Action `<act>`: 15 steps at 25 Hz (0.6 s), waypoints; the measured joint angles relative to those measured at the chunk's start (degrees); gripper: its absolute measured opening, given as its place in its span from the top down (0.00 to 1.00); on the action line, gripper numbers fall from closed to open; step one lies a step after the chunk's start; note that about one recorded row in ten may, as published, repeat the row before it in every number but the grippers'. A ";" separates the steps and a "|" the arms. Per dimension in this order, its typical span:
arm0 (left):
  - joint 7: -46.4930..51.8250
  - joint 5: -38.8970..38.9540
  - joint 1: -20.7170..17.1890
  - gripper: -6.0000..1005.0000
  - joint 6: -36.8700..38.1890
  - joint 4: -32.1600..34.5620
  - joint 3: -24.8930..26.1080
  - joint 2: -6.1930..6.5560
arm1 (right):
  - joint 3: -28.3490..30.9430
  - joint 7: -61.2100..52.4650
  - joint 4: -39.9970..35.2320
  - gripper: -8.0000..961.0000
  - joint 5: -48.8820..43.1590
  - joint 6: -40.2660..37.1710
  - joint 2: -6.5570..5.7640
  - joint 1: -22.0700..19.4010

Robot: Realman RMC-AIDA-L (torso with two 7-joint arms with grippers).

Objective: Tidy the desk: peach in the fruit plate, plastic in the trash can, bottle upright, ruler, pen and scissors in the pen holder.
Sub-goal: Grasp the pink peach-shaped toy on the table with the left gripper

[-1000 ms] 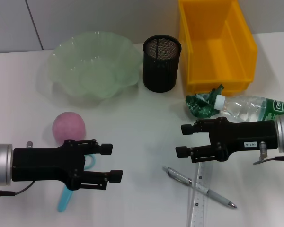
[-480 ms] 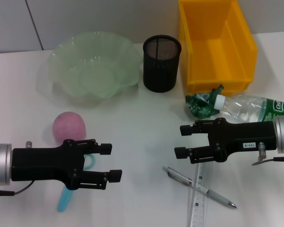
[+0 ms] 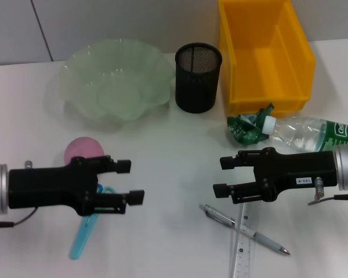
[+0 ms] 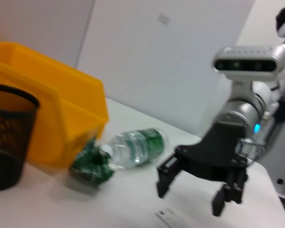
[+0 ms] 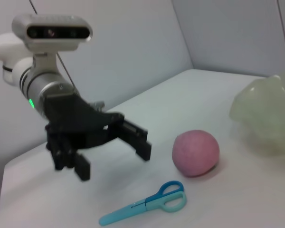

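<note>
The pink peach [image 3: 81,149] lies on the white desk [image 3: 162,150], just behind my open, empty left gripper [image 3: 131,181]. The light blue scissors [image 3: 84,234] lie partly under that arm. My open, empty right gripper [image 3: 221,175] hovers in front of the lying bottle [image 3: 304,132] and the crumpled green plastic [image 3: 247,128]. The pen [image 3: 243,229] crosses the clear ruler [image 3: 242,249] below it. The fruit plate [image 3: 75,63], pen holder [image 3: 198,78] and trash can [image 3: 267,55] stand along the back. The right wrist view shows the left gripper [image 5: 114,161], peach [image 5: 196,153] and scissors [image 5: 147,204].
The left wrist view shows the right gripper [image 4: 189,197], the bottle [image 4: 137,146], the plastic [image 4: 91,164], the trash can [image 4: 47,123] and the pen holder [image 4: 7,137]. A grey wall runs behind the desk.
My left gripper has moved back toward the peach, uncovering more of the scissors. My right gripper has shifted only slightly.
</note>
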State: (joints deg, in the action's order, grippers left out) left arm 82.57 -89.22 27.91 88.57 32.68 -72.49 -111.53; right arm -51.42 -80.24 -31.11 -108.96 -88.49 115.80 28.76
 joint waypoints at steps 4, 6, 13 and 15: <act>0.10 -0.38 -0.47 0.18 -0.89 1.16 1.87 0.47 | 0.08 0.00 0.00 0.18 -0.11 0.07 0.05 0.07; 0.28 -1.32 -0.59 0.18 -1.48 1.96 2.51 0.52 | 0.10 0.00 -0.03 0.18 -0.12 0.07 0.04 0.07; 0.72 -10.62 -0.75 0.19 -10.18 5.08 9.75 -0.45 | 0.35 -0.02 -0.13 0.18 -0.18 0.08 -0.15 0.23; 0.74 -13.10 -0.76 0.19 -14.50 6.17 9.93 -0.80 | 0.35 -0.17 -0.06 0.18 -0.20 0.08 -0.29 0.52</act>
State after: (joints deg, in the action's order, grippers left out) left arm 83.31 -102.32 27.15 74.08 38.85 -62.56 -112.33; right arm -51.06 -80.42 -31.16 -109.16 -88.41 115.51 29.27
